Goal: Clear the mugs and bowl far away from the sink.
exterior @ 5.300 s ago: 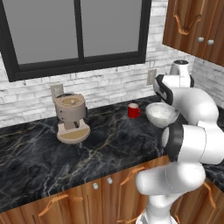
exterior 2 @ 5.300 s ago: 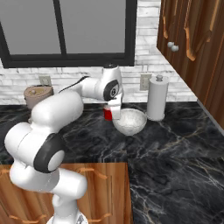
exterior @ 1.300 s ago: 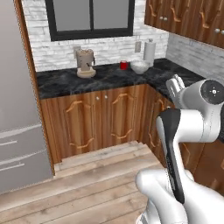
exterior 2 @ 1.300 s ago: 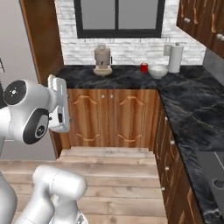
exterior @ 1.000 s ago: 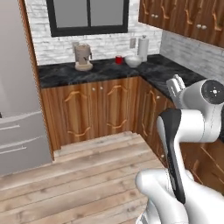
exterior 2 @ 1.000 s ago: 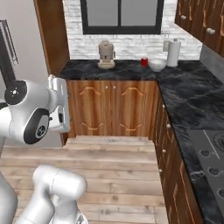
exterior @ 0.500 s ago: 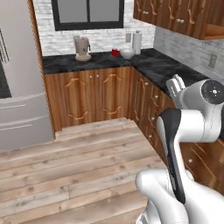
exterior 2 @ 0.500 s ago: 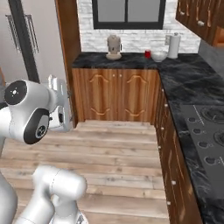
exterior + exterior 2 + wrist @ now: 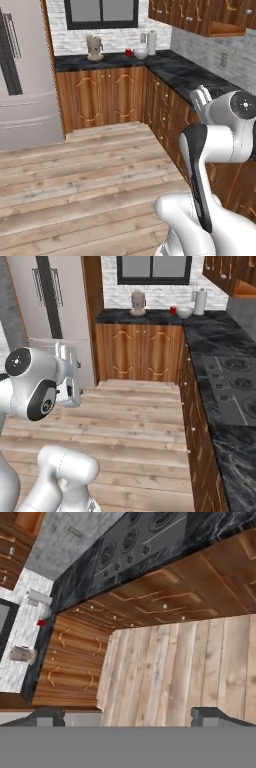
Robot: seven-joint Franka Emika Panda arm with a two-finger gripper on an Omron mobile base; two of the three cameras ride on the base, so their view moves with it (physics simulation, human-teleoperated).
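A red mug (image 9: pixel 128 52) and a white bowl (image 9: pixel 140 52) stand side by side on the far black counter (image 9: pixel 115 59) under the window. From the right base they are the red mug (image 9: pixel 173 310) and the bowl (image 9: pixel 184 312). In the hand view they are tiny at the left edge, the red mug (image 9: pixel 41 623) beside the bowl (image 9: pixel 45 614). My gripper (image 9: pixel 129 716) is open and holds nothing, far from them above the wooden floor. In the left base view the gripper (image 9: pixel 202 95) is held up near the side counter. The sink is out of view.
A tan coffee machine (image 9: pixel 94 47) and a paper towel roll (image 9: pixel 152 42) share the far counter. A fridge (image 9: pixel 50 301) stands at the left. A black stove (image 9: pixel 235 386) lies in the right-hand counter. Wooden floor (image 9: pixel 90 165) stretches between me and the cabinets.
The whole picture has shifted: the base has backed away and turned, so the far counter with the mug and bowl looks smaller. The gripper stays open.
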